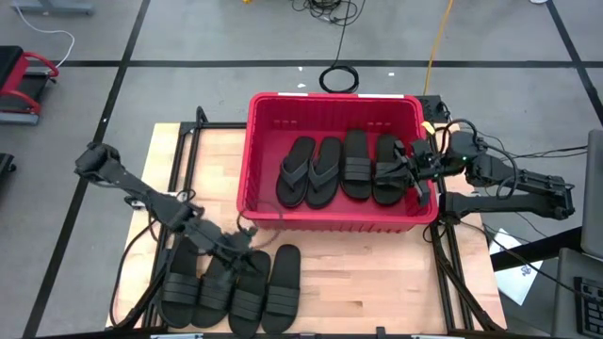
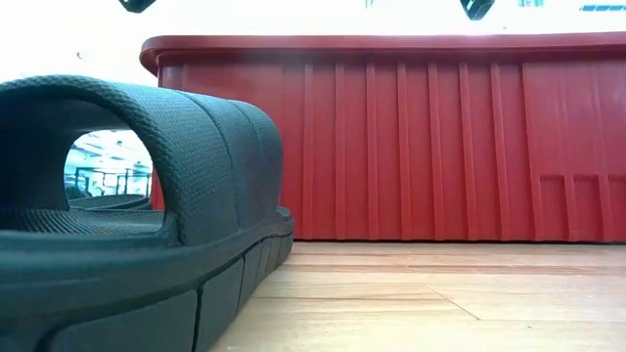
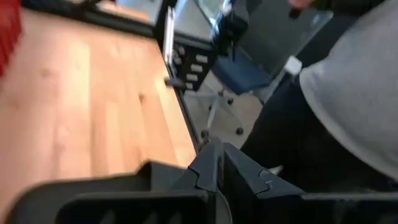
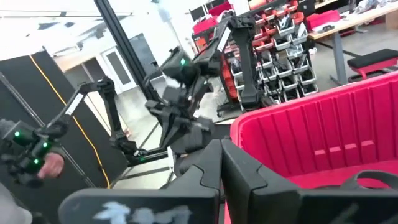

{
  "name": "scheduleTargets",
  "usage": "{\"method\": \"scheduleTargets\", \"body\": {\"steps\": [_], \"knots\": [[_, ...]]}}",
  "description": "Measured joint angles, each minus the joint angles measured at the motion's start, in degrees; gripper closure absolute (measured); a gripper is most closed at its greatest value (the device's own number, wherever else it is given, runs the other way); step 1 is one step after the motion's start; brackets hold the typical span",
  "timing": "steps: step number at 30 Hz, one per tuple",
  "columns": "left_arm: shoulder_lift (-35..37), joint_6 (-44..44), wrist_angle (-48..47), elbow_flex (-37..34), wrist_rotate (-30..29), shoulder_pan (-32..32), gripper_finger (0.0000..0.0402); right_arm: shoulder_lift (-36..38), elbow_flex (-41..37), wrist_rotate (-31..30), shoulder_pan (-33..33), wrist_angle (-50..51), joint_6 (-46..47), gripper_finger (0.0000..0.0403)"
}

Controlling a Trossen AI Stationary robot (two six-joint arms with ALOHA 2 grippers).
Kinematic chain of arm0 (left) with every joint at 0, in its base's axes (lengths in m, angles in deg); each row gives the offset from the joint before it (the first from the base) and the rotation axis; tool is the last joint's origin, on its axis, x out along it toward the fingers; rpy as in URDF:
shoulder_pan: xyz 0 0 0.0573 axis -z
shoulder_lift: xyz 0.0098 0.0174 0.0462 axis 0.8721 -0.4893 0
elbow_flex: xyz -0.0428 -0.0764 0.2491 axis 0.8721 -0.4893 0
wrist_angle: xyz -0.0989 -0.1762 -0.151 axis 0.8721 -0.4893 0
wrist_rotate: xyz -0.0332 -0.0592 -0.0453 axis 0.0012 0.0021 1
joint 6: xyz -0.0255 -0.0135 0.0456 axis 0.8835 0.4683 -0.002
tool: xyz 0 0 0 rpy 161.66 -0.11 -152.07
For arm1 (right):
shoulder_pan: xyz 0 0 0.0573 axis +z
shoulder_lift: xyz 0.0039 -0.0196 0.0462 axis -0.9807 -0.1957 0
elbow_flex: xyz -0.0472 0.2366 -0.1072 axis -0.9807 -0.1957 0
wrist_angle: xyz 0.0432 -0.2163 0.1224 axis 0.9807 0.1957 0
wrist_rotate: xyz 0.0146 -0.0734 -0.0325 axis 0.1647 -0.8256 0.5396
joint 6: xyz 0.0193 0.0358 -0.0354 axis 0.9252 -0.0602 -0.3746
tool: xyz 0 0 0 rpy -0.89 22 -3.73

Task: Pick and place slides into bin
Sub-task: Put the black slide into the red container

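Note:
The red bin (image 1: 334, 218) stands at the table's far middle and holds two thong flip-flops (image 1: 309, 171) and two ribbed-strap slides (image 1: 370, 166) lying side by side on its floor. Several more slides (image 1: 231, 287) lie abreast on the table at the near left; one of them fills the low view's left (image 2: 127, 196). My left gripper (image 1: 249, 258) (image 3: 221, 163) is shut well above these slides, with nothing between its fingers. My right gripper (image 1: 407, 171) (image 4: 221, 152) is shut and empty over the bin's right side, beside the rightmost slide (image 1: 388, 174).
The bin's right wall (image 4: 323, 130) rises close beside my right gripper. A black metal frame (image 1: 179, 179) edges the wooden table (image 1: 377, 282). A person in a grey top (image 3: 354, 93) stands beyond the table's edge, near an office chair (image 3: 236, 74).

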Motion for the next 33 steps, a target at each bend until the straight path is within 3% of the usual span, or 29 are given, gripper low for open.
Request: {"method": "scheduleTargets", "body": {"steps": [10, 21, 24, 33], "knots": [[-10.23, 2.89, 8.13, 0.00, -3.14, 1.54, 0.0297, 1.73, 0.00, 1.62, 0.02, -0.08, -2.76, 0.0403], [-18.97, 1.16, 7.70, 0.00, 0.75, 0.04, 0.0196, 3.07, 0.00, 1.66, 0.02, -0.05, -1.26, 0.0403], [-20.65, 0.29, 7.59, 0.00, 1.16, -0.69, 0.0182, 3.07, 0.00, 1.64, 0.02, -0.05, -0.88, 0.0403], [-24.02, 1.22, 8.24, -0.02, 10.00, -1.91, 0.0174, 3.05, 0.00, 1.64, 0.02, 0.19, -0.62, 0.0403]]}}
